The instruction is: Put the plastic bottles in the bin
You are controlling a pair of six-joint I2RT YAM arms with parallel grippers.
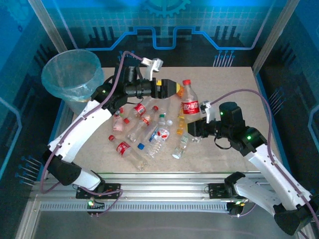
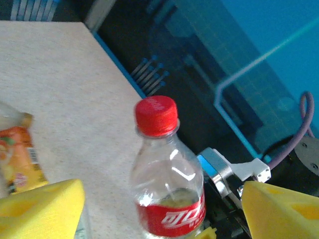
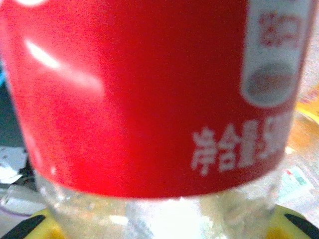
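Right gripper (image 1: 195, 128) is pinching the red-label cola bottle (image 1: 189, 104) low down, upright, well right of the bin (image 1: 57, 89). Left gripper (image 1: 174, 88) fingers are sitting spread just short of it. Other bottles (image 1: 144, 129) are lying nearer the bin.

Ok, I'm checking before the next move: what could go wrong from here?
The open left gripper faces the cola bottle at its neck while the right gripper sits at its base; they could clash or tip it. A swing toward the bin could scatter the loose bottles packed beside it.
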